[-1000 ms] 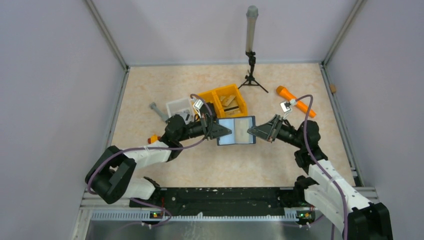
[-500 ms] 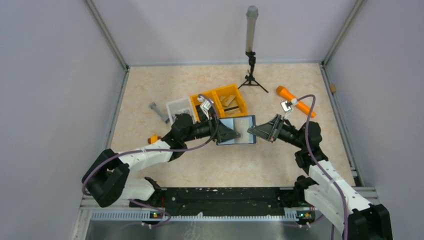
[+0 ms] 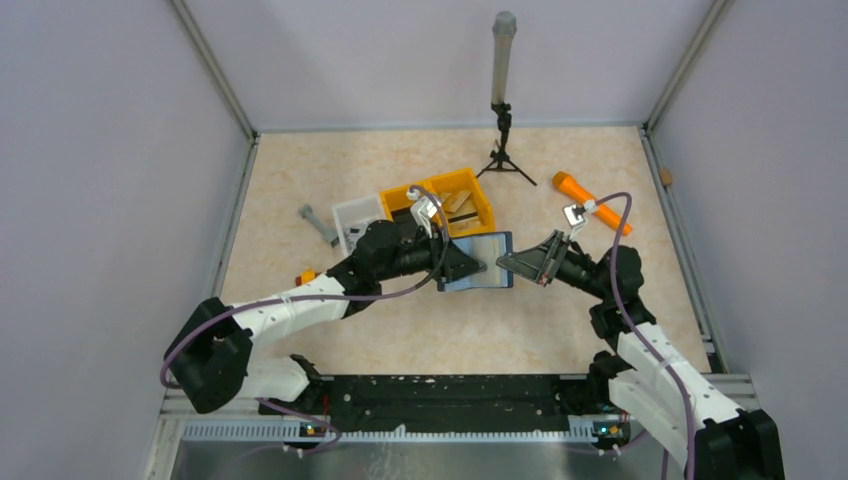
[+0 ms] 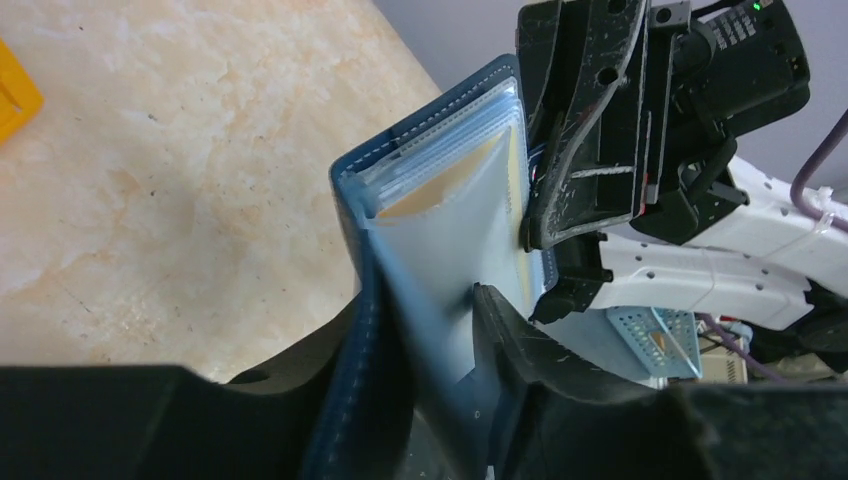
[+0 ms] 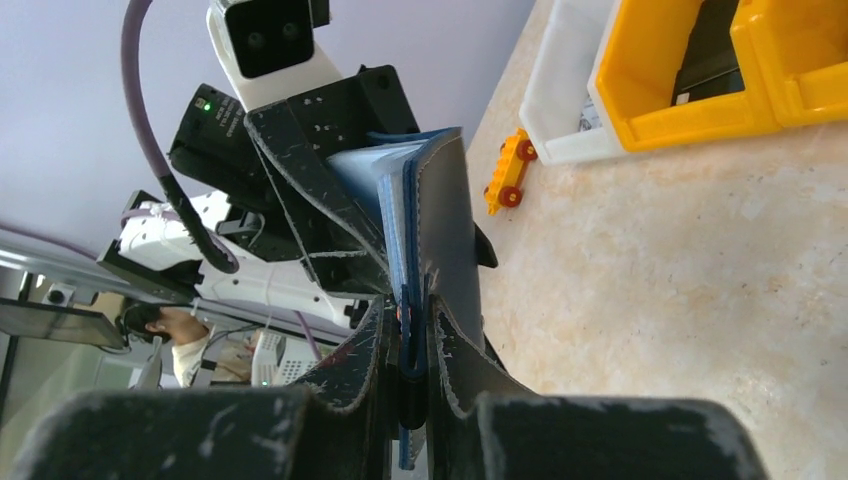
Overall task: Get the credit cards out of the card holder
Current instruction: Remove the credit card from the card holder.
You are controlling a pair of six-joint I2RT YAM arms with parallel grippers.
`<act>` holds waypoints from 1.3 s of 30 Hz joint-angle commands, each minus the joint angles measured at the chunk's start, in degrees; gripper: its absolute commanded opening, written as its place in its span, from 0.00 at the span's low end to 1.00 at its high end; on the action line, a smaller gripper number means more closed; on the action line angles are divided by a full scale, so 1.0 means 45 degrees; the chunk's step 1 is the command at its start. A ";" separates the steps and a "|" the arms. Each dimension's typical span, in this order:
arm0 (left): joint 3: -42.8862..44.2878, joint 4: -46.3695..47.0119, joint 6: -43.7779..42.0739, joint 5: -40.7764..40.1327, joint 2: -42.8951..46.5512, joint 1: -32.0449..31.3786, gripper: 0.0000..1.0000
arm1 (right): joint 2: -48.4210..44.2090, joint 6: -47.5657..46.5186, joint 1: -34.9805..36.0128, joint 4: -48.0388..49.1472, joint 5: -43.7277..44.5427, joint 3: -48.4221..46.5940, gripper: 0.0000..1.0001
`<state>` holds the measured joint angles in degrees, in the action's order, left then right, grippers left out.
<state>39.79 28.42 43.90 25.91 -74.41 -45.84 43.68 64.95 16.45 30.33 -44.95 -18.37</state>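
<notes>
Here the holder (image 3: 487,262) is held open between both arms, near the middle of the table (image 3: 480,330). The right gripper (image 5: 412,335) is pinched tight on the edge of the navy cover, its fingers almost meeting. The left gripper (image 4: 425,345) stands partly open with the cover and a pale pocket leaf between its fingers (image 4: 510,345); whether they press on the leaf I cannot tell. A tan card (image 4: 440,185) shows through a clear pocket, and the right gripper lies against the far edge of that leaf, close beside the card. Just behind the left gripper sits the yellow bin (image 3: 445,197), with a white tray (image 3: 358,213) right against its left side. A small orange toy car (image 5: 508,170) lies near the tray. An orange tool (image 3: 590,200) lies well to the right of the bin, behind the right arm, and a tripod (image 3: 503,150) stands at the back.
</notes>
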 commanded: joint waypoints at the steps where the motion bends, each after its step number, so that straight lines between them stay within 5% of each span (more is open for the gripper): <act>1: 0.0502 -0.0466 -0.0575 -0.0245 -0.0074 -0.0102 0.31 | -0.0311 -0.0185 0.0044 0.0367 -0.0063 -0.0343 0.00; 7: 0.0293 -0.0409 -0.0581 -0.0247 0.0222 -0.0057 0.14 | -0.0360 -0.0630 0.0043 -0.0274 0.0059 -0.0574 0.05; 17: -0.0925 0.2471 0.1110 0.0867 0.0621 0.0513 0.13 | -0.0342 -0.1325 0.0041 -0.1265 0.0174 -0.0769 0.20; 25: -0.0864 0.3083 0.1591 0.1388 0.0339 0.0641 0.15 | -0.0253 -0.1374 0.0037 -0.1239 -0.0148 -0.0891 0.00; 30: -0.0772 0.2034 0.0992 0.1213 0.0509 0.0838 0.28 | -0.0291 -0.1850 0.0025 -0.2244 0.0260 -0.1321 0.00; 35: -0.0011 -0.2740 -0.1421 -0.1101 0.1280 0.0855 0.59 | -0.0377 -0.4775 0.0036 -0.6184 0.1735 -0.2800 0.00; 39: 0.0543 -0.4758 -0.2378 -0.2320 0.1286 0.0871 0.70 | -0.0526 -0.6958 0.0042 -0.8736 0.3336 -0.3975 0.00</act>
<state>37.91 18.22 40.38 22.85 -70.48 -42.28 42.89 46.02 16.38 3.16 -37.95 -29.45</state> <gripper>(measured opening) 0.655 0.109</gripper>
